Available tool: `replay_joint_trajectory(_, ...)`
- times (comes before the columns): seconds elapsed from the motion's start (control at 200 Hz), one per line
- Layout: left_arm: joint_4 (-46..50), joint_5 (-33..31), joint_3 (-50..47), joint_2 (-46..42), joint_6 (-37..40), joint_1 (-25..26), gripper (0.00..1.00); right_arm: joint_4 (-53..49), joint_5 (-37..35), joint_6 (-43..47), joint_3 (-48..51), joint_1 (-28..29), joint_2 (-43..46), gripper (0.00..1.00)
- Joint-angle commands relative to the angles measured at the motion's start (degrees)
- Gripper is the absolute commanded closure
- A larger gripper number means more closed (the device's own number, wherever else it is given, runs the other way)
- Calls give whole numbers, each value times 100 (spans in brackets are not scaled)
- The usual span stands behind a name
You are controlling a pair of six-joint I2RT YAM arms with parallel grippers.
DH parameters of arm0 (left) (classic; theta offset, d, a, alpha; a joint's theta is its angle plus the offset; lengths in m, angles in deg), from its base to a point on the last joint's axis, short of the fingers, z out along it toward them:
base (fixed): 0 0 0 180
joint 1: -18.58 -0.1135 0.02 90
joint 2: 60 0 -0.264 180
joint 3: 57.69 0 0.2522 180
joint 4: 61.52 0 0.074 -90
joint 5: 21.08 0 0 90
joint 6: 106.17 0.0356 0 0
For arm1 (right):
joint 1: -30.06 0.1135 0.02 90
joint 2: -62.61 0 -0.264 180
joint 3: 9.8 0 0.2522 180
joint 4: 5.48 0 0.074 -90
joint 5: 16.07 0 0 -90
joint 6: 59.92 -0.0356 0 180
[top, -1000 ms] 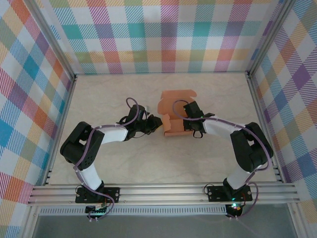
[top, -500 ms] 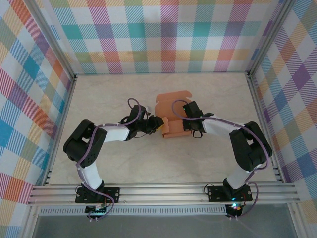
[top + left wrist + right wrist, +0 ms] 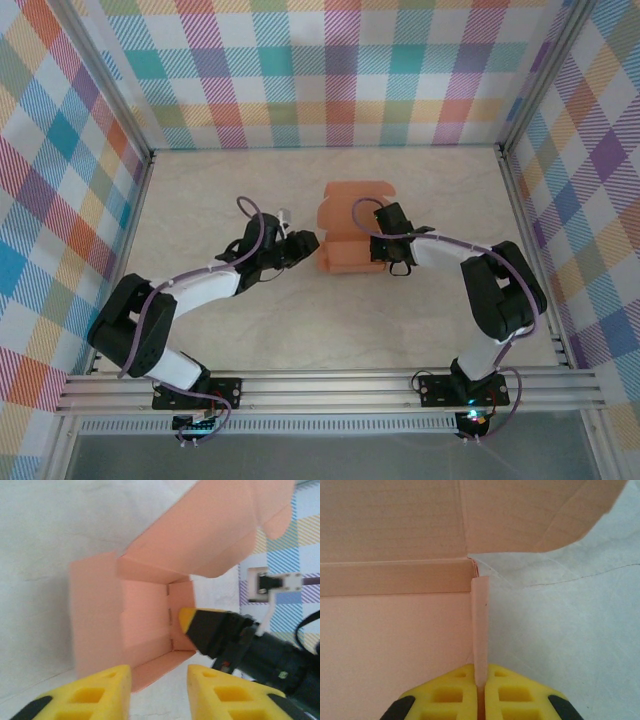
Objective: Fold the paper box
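The table [image 3: 220,200] carries the box [image 3: 350,235] near its middle, between the two arms. It is half built: floor and walls are up, and the lid [image 3: 210,535] is open, leaning away toward the far side.

The right arm [image 3: 445,255] reaches in from the right, and its jaws are pinched shut on the thin upright side wall [image 3: 480,630] of the box. That grip looks like the anchor for this step, so it should stay firm and level. A twist there would crease the card or skew the corner.

The left arm [image 3: 200,285] sits just beside the box's left end. Its jaws stand partly apart and hold nothing. In the left wrist view they face the open inside, with the loose end flap [image 3: 95,615] splayed outward just ahead of them.

The step in hand appears to be bringing that flap square to the walls. It is best pushed low, near its crease, and slowly. Thin card buckles if pressed mid-panel, and the light box may slide on the table if the right side lets go.
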Motion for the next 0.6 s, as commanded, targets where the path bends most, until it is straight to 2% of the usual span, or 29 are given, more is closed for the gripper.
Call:
replay_joint_trajectory(0.0,-132,-228,-471,-251,-25,-145,59,191,334,-215,93,-68,90,92)
replay_joint_trajectory(0.12,481,-582,-597,-992,304,-430,54,190,369,-221,158,-128,145,92)
replay_joint_trajectory(0.275,565,-343,-740,-1219,177,-895,50,250,541,-303,199,-208,241,92)
replay_joint_trajectory(0.42,421,3,-499,-742,110,-867,52,318,732,-394,172,-213,313,92)
replay_joint_trajectory(0.595,384,-6,-105,-315,145,-525,54,326,777,-399,151,-214,343,92)
